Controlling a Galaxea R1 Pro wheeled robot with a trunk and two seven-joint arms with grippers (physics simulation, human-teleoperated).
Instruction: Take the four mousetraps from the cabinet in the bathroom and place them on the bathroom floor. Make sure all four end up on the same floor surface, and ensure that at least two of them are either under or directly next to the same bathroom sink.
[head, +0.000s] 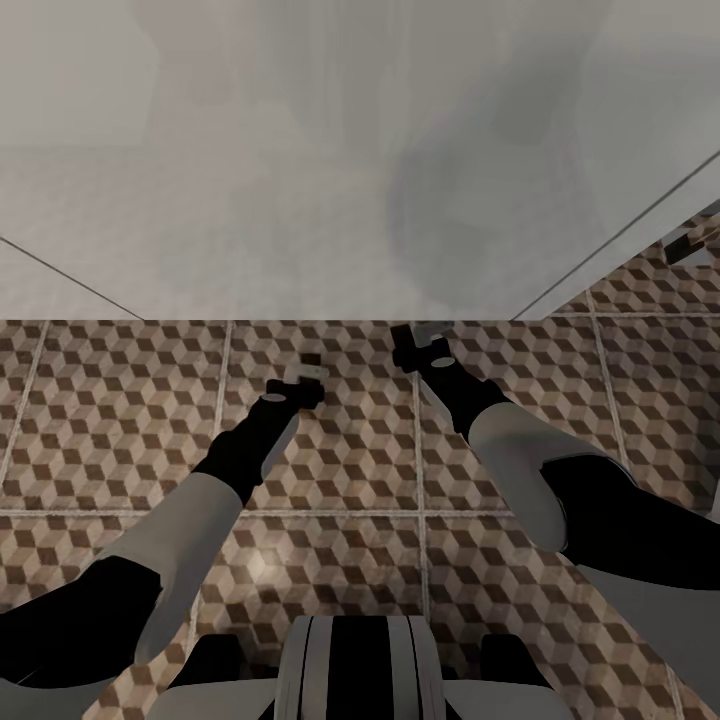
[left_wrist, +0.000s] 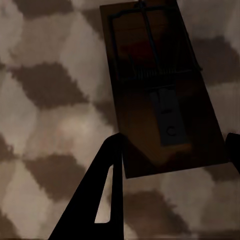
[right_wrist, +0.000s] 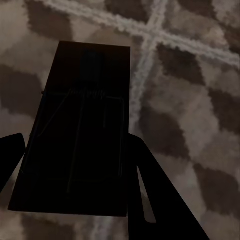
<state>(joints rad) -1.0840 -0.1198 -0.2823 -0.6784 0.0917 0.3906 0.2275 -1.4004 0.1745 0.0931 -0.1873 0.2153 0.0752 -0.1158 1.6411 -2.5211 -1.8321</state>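
Head view: both arms reach forward over the cube-patterned bathroom floor (head: 110, 420), toward a pale grey surface across the upper frame. The left gripper (head: 305, 380) sits at centre, the right gripper (head: 420, 345) just right of it; what they hold is too small to tell here.

Left wrist view: a mousetrap (left_wrist: 160, 90) lies between the dark fingers (left_wrist: 107, 190), which clamp its board edges over the tiles.

Right wrist view: a second, shadowed mousetrap (right_wrist: 80, 135) fills the middle left, gripped between the fingers (right_wrist: 150, 195).
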